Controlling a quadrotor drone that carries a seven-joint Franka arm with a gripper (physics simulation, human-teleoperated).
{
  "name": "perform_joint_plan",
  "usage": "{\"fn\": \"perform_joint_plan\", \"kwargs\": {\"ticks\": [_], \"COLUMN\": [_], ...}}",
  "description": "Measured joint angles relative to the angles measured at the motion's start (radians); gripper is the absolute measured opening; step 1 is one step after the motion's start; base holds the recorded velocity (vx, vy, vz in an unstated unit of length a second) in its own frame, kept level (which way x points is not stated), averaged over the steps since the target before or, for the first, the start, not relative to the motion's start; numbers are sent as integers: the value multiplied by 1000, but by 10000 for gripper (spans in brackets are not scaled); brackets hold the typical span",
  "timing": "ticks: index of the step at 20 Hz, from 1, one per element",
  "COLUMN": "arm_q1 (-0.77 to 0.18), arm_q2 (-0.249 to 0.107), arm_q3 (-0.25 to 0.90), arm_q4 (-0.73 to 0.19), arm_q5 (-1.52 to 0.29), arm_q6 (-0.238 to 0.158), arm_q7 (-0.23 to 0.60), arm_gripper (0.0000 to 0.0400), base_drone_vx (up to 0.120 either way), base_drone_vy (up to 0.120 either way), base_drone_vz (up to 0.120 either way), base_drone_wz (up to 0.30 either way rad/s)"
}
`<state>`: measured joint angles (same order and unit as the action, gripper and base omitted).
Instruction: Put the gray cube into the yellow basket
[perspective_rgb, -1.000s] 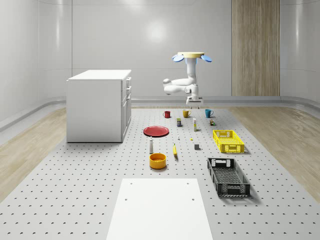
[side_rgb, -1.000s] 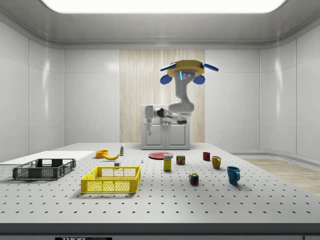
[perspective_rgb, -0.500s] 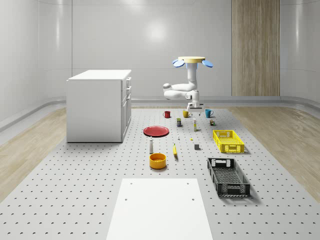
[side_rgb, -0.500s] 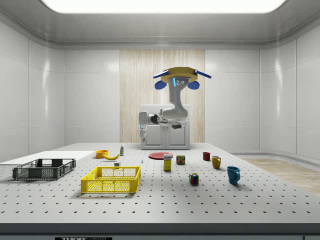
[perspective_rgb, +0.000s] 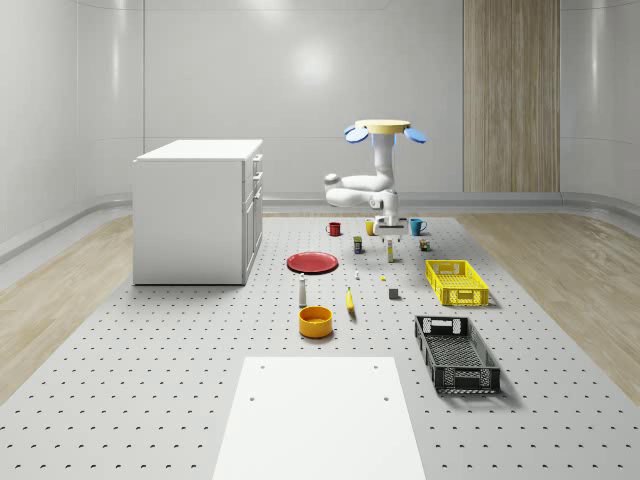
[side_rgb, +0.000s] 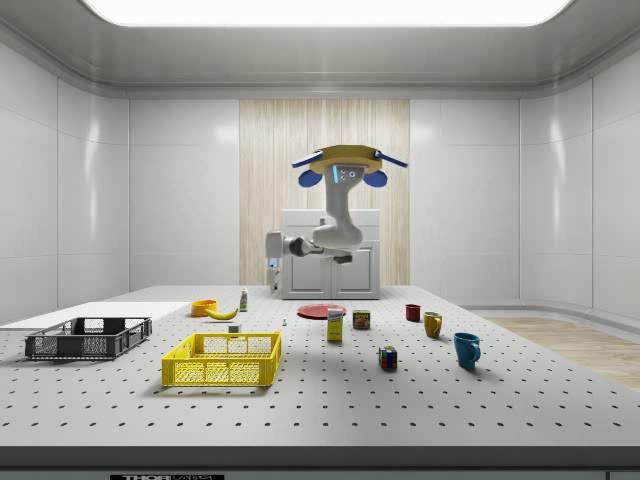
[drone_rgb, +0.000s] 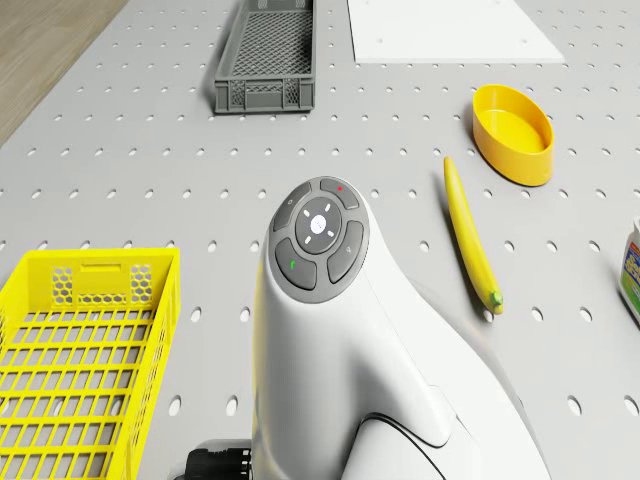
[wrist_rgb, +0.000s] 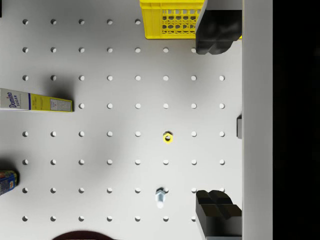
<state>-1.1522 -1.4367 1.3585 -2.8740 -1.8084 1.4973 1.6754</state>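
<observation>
drone (perspective_rgb: 384, 128) airborne above table (perspective_rgb: 150, 380), pincer (wrist_rgb: 218, 120) spread

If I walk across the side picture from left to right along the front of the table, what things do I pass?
Black basket → yellow basket → colorful cube → blue mug.

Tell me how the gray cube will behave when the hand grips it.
Probably rigid: the cube looks boxy and flat-sided, so the open hand, under the drone hovering beyond it, should grip squarely. It rests flat on the table, so a nudge would likely slide it, not roll it. It looks small, so probably light.
</observation>
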Motion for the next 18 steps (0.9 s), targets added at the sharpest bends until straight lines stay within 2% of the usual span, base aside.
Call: {"fn": "perform_joint_plan", "kwargs": {"ticks": [15, 18], "arm_q1": [-7, -8], "arm_q2": [-31, -36], "arm_q3": [5, 6], "arm_q4": [1, 2], "arm_q5": [13, 15], "arm_q6": [29, 34], "arm_q7": [6, 7], "arm_gripper": [400, 400], "base_drone_vx": [120, 120], "base_drone_vy": [0, -107], "base_drone_vz": [-120, -67], "base_drone_wz": [0, 0]}}
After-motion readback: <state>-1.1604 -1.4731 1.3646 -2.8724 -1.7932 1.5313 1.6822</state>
